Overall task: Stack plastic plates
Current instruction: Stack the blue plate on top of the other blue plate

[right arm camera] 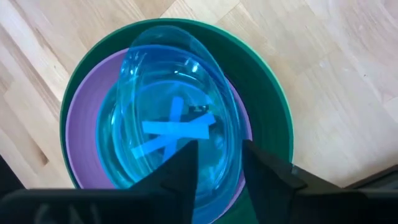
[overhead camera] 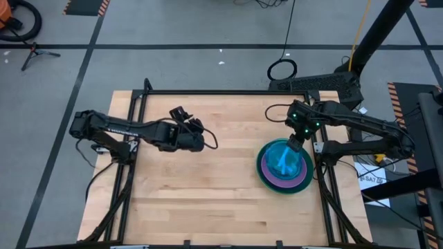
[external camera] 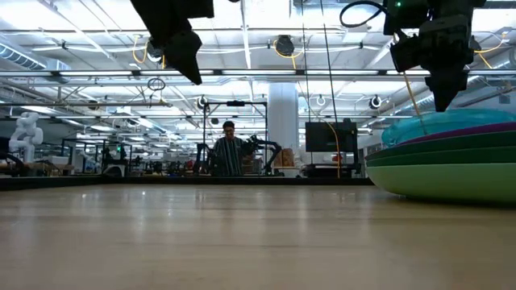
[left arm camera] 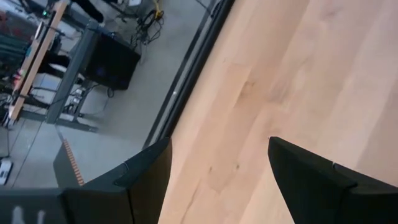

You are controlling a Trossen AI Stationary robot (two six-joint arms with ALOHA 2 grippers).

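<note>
The plastic plates form one stack [overhead camera: 284,167] near the table's right edge: light green at the bottom [external camera: 451,184], dark green [external camera: 439,157], purple [right arm camera: 84,118], and two clear cyan-blue plates on top. The upper cyan plate [right arm camera: 180,93] lies askew and tilted on the lower one. My right gripper [right arm camera: 219,155] points steeply down over the stack's far side, open, with its fingers on either side of the upper cyan plate's rim. My left gripper [left arm camera: 217,149] hangs open above bare wood left of the table's middle [overhead camera: 199,138], holding nothing. My right gripper comes from above, slanting down, with the upper cyan plate's rim [right arm camera: 219,186] running between its parted fingers. I cannot tell whether either finger touches the rim. The plate lies on the stack, tilted.
Black frame rails [overhead camera: 228,92] run along the table's edges, and the stack sits close to the right rail [overhead camera: 320,173]. Bare wood [overhead camera: 208,187] spreads across the middle and the near side. A person [external camera: 228,153] stands far behind the table.
</note>
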